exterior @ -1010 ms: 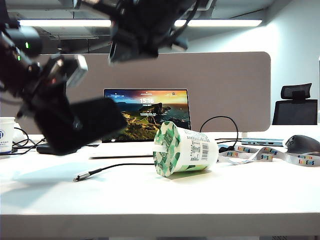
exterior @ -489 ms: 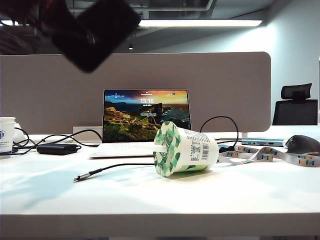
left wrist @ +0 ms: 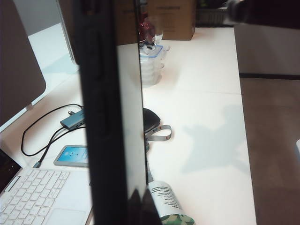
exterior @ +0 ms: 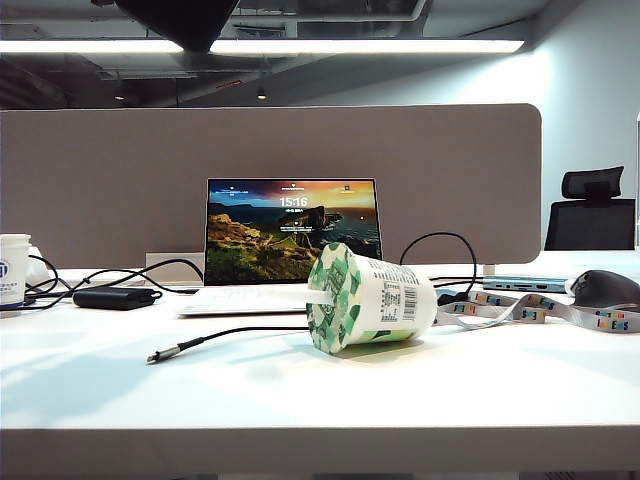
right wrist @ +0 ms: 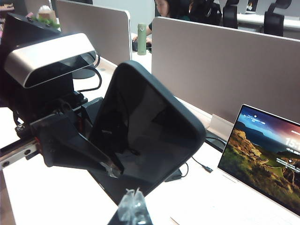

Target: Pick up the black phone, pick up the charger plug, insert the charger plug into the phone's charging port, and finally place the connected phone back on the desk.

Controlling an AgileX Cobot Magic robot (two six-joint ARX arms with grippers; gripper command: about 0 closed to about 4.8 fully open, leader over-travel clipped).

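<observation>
A: Start at the jaws. What's the left gripper (right wrist: 101,157) doing?

B: Pinched tight on the phone (right wrist: 145,136). In the right wrist view its black fingers clamp the lower part, and the phone stands tilted high over the desk (exterior: 320,400). The left wrist view shows the phone edge-on, filling the near field.

A: And the right gripper (right wrist: 132,206)?

B: Pressed together on nothing; only its clear tip shows, close under the phone.

A: What changed?

B: A second ago the phone hung low at the left of the exterior view, both arms in sight. Now only a dark corner (exterior: 180,18) shows at the top edge. I'd say pickup is done; the plug (exterior: 163,353) is untouched.

A: Where is it?

B: Flat on the desk, front left, its cable running back past the tipped cup (exterior: 368,298).

A: Room to move?

B: Bare desk all round the plug, with the front edge near. The cup lies to its right, the laptop (exterior: 290,245) behind. The right arm must cross from its side, so I'd pass in front of the cup.
</observation>
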